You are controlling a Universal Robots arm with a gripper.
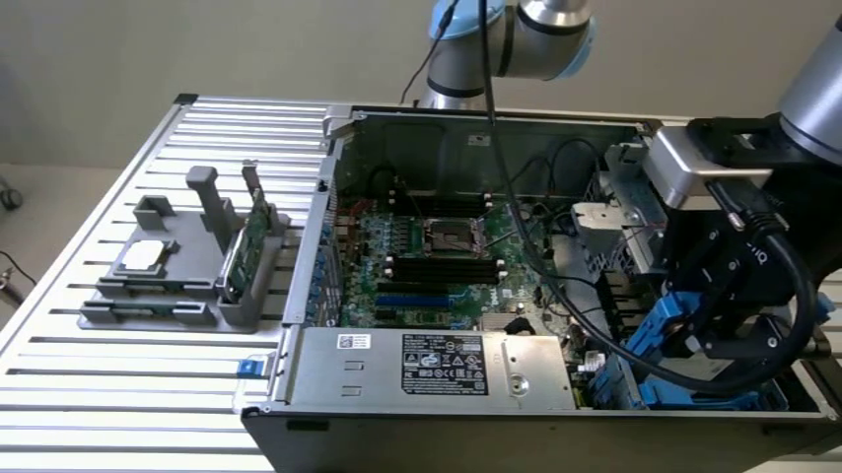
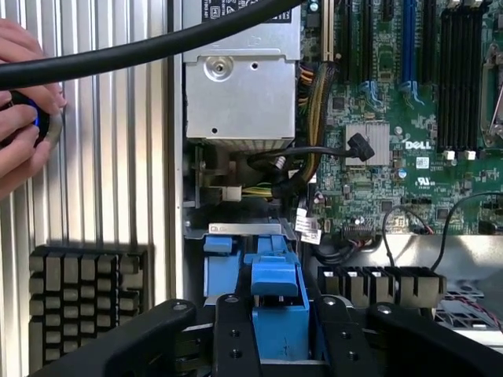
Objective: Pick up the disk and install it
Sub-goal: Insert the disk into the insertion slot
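The disk shows as blue plastic carrier rails [image 2: 275, 271] standing on edge in the drive bay at the front corner of the open computer case [image 1: 329, 148], on the exterior view's right. Its silver body is hidden. My gripper [image 2: 283, 306] reaches down into that corner, and its two black fingers [image 2: 233, 330] press against either side of the blue carrier. In the exterior view the gripper [image 1: 700, 340] hangs over the bay with the blue carrier [image 1: 654, 335] beside it and more blue plastic [image 1: 717, 402] below.
A silver power supply [image 1: 435, 365] lies beside the bay, with the motherboard [image 1: 435, 246] behind it. Thick black cable [image 1: 790, 286] loops off my wrist. A grey fixture [image 1: 158, 296] holds a chip [image 1: 145, 256] and a green card [image 1: 250, 246]. A person's hand [image 2: 20, 149] rests on the ribbed table.
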